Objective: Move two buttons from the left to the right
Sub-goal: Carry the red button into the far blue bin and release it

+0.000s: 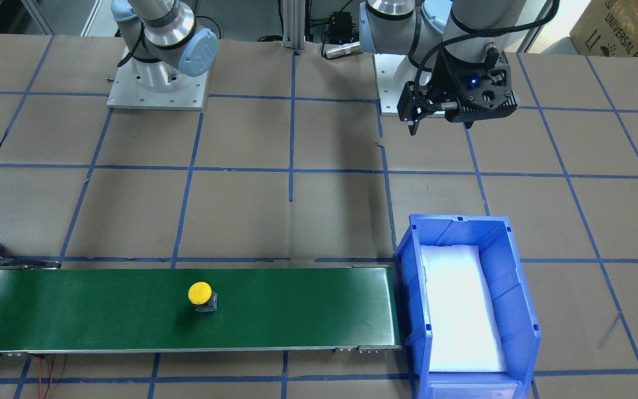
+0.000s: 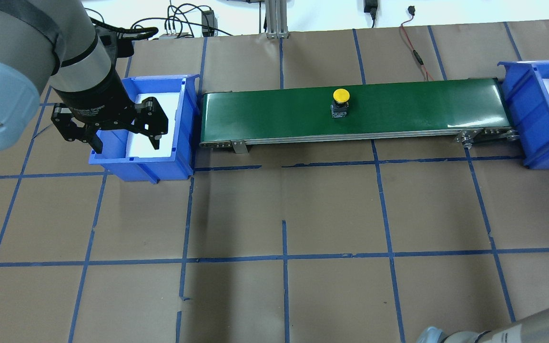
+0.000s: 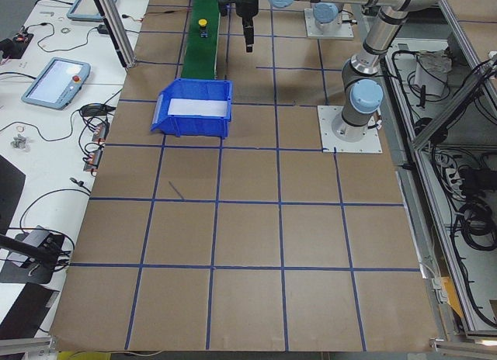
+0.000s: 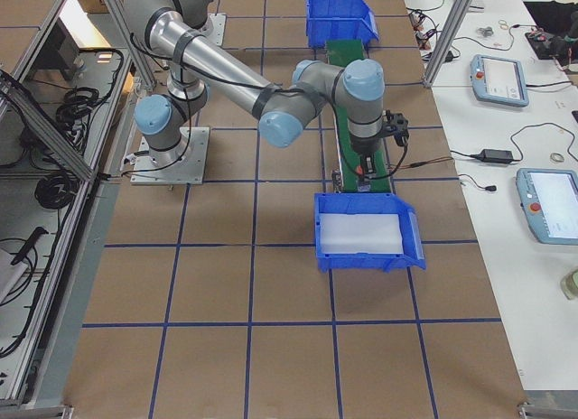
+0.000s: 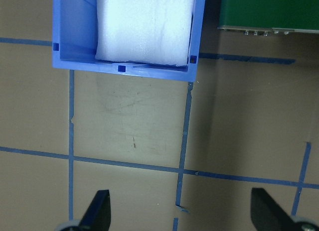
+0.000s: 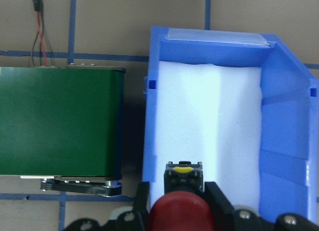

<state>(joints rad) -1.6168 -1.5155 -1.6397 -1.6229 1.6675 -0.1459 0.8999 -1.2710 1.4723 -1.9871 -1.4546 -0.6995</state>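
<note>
1. The right gripper point(image 6: 180, 193) is clenched on the red button point(image 6: 182, 213). One finger presses each side of the button's black body, and the round red cap faces the wrist camera.
2. That button hangs over the white foam point(image 6: 224, 121) lining the right bin point(image 6: 284, 156), nearer the bin wall that faces the conveyor. It does not touch the foam.
3. The yellow button point(image 2: 340, 101) stands upright, cap on top, about midway along the green conveyor belt point(image 2: 422, 105). It is well apart from both grippers.
4. The left gripper point(image 2: 127, 145) is released and holds nothing, its fingers spread wide. It hovers by the near edge of the left bin point(image 2: 186, 124), which is also lined with white foam.
5. The belt runs between the two blue bins, with one bin just beside each of its ends.
6. The table point(image 2: 331, 209) is covered in brown paper marked into squares with blue tape.
7. Red and black wires point(image 2: 415, 47) trail across the paper to the belt's far side.
8. Beyond the table, side benches carry teach pendants point(image 4: 497, 80) and loose cables. A cardboard box point(image 1: 618, 27) sits at a corner behind the robot.
</note>
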